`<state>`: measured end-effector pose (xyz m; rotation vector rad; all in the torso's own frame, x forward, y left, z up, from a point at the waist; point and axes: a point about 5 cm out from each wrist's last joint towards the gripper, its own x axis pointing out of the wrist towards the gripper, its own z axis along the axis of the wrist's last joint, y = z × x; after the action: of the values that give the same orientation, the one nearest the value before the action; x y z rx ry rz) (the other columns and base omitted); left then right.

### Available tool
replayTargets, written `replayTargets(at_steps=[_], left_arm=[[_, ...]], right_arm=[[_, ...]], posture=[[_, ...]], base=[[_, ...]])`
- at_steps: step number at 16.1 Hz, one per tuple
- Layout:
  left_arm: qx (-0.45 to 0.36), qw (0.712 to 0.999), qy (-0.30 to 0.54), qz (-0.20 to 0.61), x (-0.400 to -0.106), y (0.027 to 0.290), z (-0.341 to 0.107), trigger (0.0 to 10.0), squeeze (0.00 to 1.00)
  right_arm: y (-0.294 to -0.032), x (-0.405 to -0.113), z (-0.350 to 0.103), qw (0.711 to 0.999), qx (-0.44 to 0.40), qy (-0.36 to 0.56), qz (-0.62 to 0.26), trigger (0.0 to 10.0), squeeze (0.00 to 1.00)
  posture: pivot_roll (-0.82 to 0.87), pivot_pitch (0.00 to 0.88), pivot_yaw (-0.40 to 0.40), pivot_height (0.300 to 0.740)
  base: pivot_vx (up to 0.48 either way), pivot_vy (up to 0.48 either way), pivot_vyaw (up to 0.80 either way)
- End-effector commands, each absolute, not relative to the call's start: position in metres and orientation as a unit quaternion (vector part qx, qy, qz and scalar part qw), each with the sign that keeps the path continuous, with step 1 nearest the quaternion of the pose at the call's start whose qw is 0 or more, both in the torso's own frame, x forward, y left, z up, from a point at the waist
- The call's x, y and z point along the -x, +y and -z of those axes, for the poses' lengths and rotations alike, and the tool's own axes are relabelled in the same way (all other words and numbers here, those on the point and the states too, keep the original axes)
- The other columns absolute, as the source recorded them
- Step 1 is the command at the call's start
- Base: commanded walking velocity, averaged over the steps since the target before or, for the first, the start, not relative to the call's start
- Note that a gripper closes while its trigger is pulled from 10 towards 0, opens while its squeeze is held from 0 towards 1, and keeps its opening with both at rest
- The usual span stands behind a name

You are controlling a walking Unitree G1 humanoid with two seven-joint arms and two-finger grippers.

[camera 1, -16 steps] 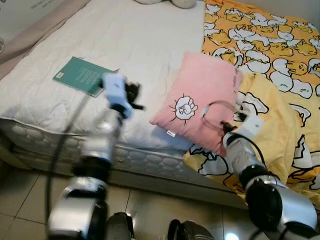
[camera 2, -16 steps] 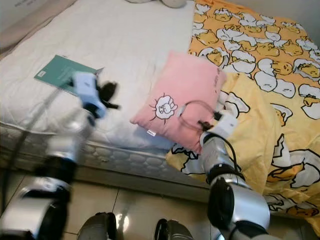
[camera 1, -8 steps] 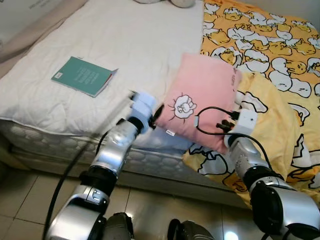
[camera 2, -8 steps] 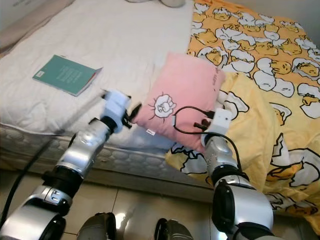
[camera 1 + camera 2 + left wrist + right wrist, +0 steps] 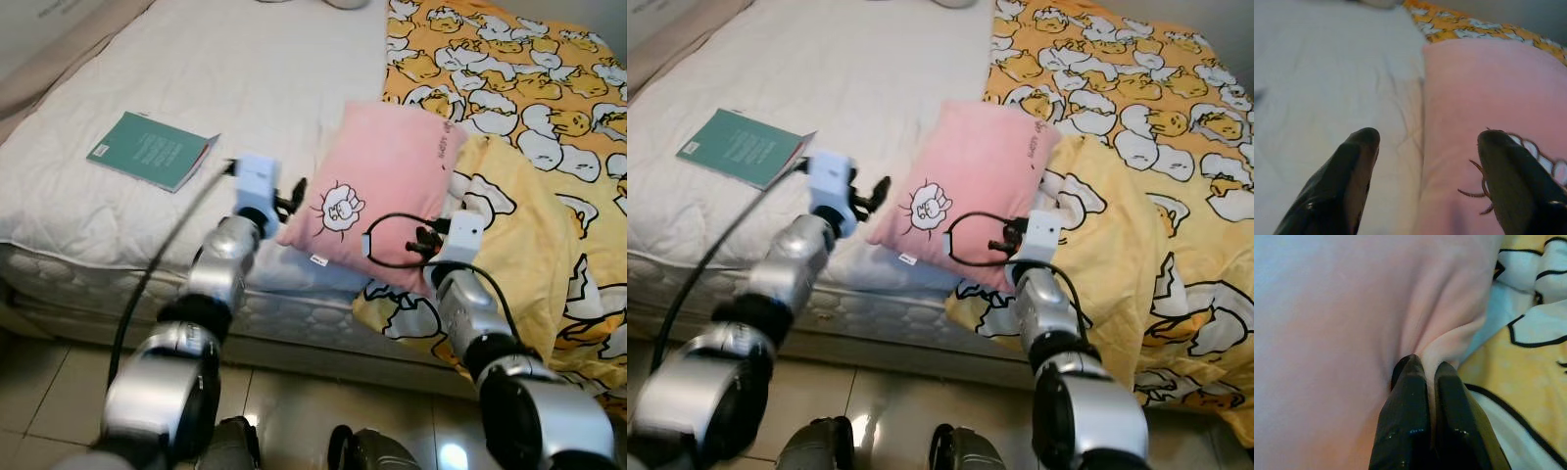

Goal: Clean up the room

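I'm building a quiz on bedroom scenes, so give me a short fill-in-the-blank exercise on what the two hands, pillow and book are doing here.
1. The right hand is shut on an edge of the ____ pillow.
2. The left hand is ____, at the pillow's other side.
3. The green book lies on the ____ mattress.
4. The blanket under the pillow's far side is printed with ____.

Missing words: pink; open; white; eggs

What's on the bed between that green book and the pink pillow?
Only bare white mattress and the left gripper, open beside the pillow. The book lies apart, as the eye views show.
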<state>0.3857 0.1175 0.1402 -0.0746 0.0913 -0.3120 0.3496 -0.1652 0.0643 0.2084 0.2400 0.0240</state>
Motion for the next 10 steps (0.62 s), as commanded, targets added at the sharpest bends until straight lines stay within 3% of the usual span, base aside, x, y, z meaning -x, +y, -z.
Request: replayTargets(at_steps=[1,4,7,10], left_arm=[[0.076,0.98,0.07,0.168,-0.389,0.112,-0.14,10.0,1.0],[0.126,0.972,0.086,0.179,-0.394,0.104,-0.145,10.0,1.0],[0.119,0.964,0.094,0.219,-0.395,0.082,-0.153,10.0,1.0],[0.103,0.965,0.112,0.211,-0.395,0.08,-0.148,10.0,1.0]], right_arm=[[-0.163,-0.348,-0.065,0.989,-0.099,0.103,-0.034,0.0,0.0],[-0.161,-0.343,-0.065,0.99,-0.1,0.084,-0.053,0.0,0.0],[-0.159,-0.335,-0.065,0.991,-0.095,0.07,-0.069,0.0,0.0],[-0.156,-0.331,-0.069,0.991,-0.091,0.054,-0.079,0.0,0.0]], posture=[[-0.1,0.219,-0.054,0.74],[-0.16,0.267,-0.042,0.74],[-0.22,0.337,-0.025,0.74],[-0.25,0.38,-0.008,0.74]], base=[[0.0,0.0,0.0],[0.0,0.0,0.0],[0.0,0.0,0.0],[0.0,0.0,0.0]])
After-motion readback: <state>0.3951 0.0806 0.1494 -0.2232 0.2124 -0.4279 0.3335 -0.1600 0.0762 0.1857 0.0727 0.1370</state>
